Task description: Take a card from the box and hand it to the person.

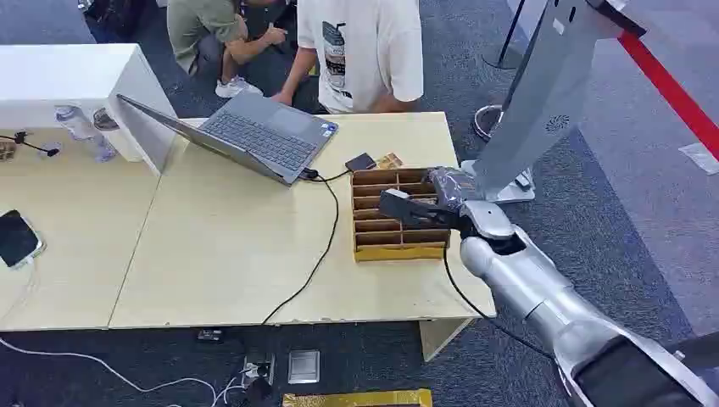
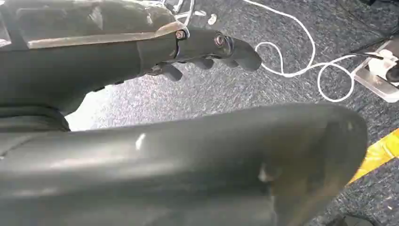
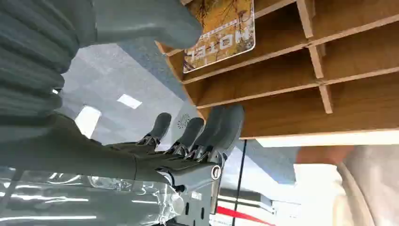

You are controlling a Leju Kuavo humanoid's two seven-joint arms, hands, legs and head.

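Head view: the right hand reaches in from the lower right and hovers over the wooden box, which sits on the pale table near its right edge. The box is a tray of shallow slots split by thin dividers. Dark fingers point across the slots toward the laptop side.

Right wrist view: a card with yellow-orange print and the word HOTEL on it leans in one slot of the box. The thick grey thumb lies against the card's near end; the dark fingers stand apart from the thumb, straight, by the box's outer wall. Nothing is pinched between them, so the right hand is loose and empty (thumb contact with the card looks like a touch, not a hold).

Left wrist view: the left hand hangs above grey carpet, fingers curled slightly, holding nothing. A white cable loops on the floor nearby.

On the table: an open laptop with a black cord running off the front edge, and a small dark phone just behind the box. A person in a white T-shirt stands at the far side of the table; another person crouches beside
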